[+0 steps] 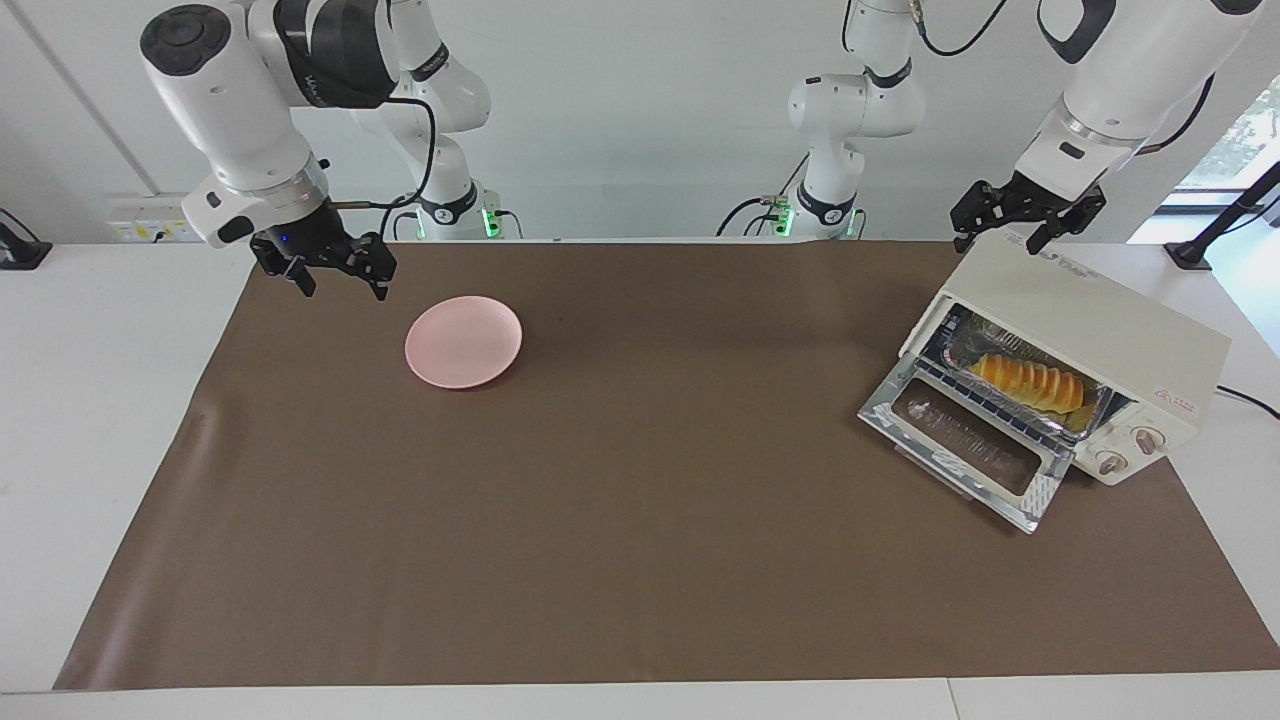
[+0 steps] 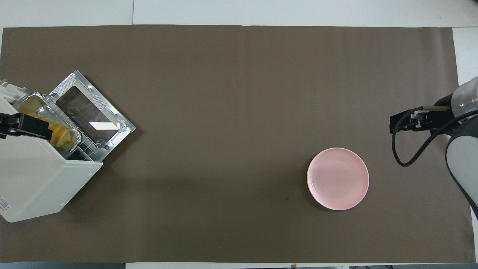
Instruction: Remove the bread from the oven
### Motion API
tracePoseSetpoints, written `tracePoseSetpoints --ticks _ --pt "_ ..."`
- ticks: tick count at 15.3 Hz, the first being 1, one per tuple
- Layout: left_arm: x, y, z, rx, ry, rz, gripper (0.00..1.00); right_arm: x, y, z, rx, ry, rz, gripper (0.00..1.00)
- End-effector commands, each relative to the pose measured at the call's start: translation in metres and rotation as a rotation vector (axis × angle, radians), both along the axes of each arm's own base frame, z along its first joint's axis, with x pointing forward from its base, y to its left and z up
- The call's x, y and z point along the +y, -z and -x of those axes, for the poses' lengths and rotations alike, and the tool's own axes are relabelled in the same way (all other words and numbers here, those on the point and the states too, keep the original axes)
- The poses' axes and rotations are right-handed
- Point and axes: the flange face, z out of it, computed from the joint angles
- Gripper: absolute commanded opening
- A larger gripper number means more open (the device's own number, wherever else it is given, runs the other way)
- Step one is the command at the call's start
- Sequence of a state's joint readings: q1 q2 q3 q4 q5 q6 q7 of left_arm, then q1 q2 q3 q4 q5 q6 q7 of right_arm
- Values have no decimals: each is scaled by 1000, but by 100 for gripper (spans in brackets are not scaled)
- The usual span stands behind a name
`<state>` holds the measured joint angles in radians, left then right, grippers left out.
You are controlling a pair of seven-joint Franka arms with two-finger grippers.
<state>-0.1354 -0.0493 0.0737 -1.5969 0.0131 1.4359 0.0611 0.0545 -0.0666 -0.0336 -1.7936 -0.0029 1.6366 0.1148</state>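
Golden-yellow bread (image 1: 1030, 384) with ridged slices sits on a silver foil tray (image 1: 1085, 415) in the cream-white oven (image 1: 1090, 330). The plate (image 1: 463, 341) is plain pink, the table cover (image 1: 640, 520) plain brown.

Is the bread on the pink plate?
No, the bread sits in a foil tray inside the open oven; the pink plate is bare.

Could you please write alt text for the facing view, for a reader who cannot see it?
The bread lies in a foil tray inside the open oven, left gripper open above it; right gripper open beside a pink plate.
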Motion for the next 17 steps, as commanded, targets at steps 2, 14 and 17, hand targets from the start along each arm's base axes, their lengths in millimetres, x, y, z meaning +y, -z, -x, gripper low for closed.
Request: tracePoseSetpoints --ticks 2,14,17 --pt "-1 2 4 -10 8 12 100 -13 -2 3 16 10 -8 100" --pt "11 -3 4 -29 -32 0 100 -34 -4 1 -3 56 -8 100" --pt "-11 3 -21 -43 -58 -8 100 -37 -3 1 -2 62 -8 100"
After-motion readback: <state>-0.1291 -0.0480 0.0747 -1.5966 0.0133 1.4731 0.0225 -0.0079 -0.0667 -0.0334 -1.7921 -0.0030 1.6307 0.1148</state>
